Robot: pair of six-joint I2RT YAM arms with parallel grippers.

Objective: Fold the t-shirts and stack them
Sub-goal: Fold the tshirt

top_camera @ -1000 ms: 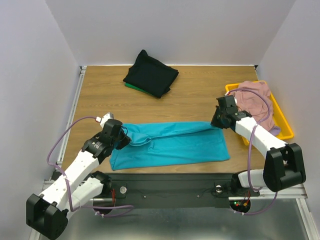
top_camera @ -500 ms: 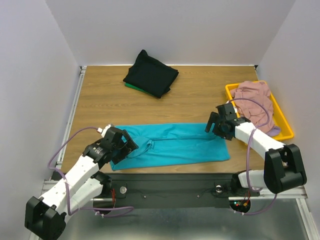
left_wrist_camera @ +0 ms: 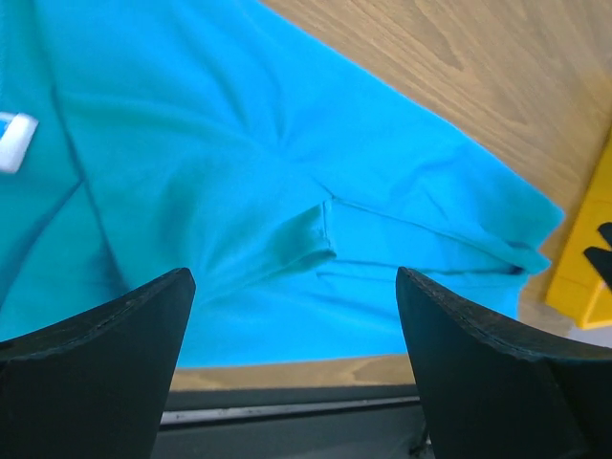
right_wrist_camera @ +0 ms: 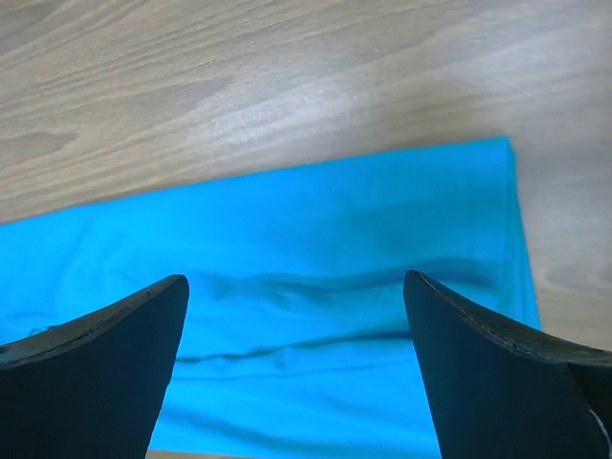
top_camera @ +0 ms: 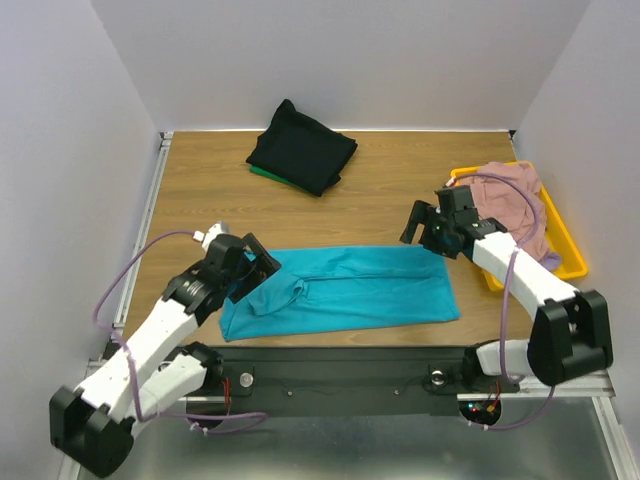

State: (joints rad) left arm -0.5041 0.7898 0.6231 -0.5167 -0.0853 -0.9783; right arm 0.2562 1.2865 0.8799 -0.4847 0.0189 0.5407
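Observation:
A teal t-shirt (top_camera: 345, 288) lies folded lengthwise into a long band near the table's front edge. My left gripper (top_camera: 262, 272) hovers open over its left end, holding nothing; in the left wrist view the teal t-shirt (left_wrist_camera: 239, 172) with a sleeve seam lies below the left gripper (left_wrist_camera: 292, 277). Just above the band's far right corner my right gripper (top_camera: 418, 228) stands open and empty. The right wrist view shows the teal cloth (right_wrist_camera: 316, 287) under the right gripper (right_wrist_camera: 295, 279). A folded black t-shirt (top_camera: 302, 148) rests on a green one (top_camera: 262, 172) at the back.
A yellow tray (top_camera: 568, 245) at the right edge holds a crumpled dusty pink shirt (top_camera: 510, 205) over a pale lavender one (top_camera: 551, 262). The tray's corner (left_wrist_camera: 583, 258) shows in the left wrist view. Bare wood lies between the teal band and the black stack.
Both grippers went from shut to open and let go of the teal t-shirt. Its upper edge now lies flat as a narrower band. Both grippers have drawn slightly up and away.

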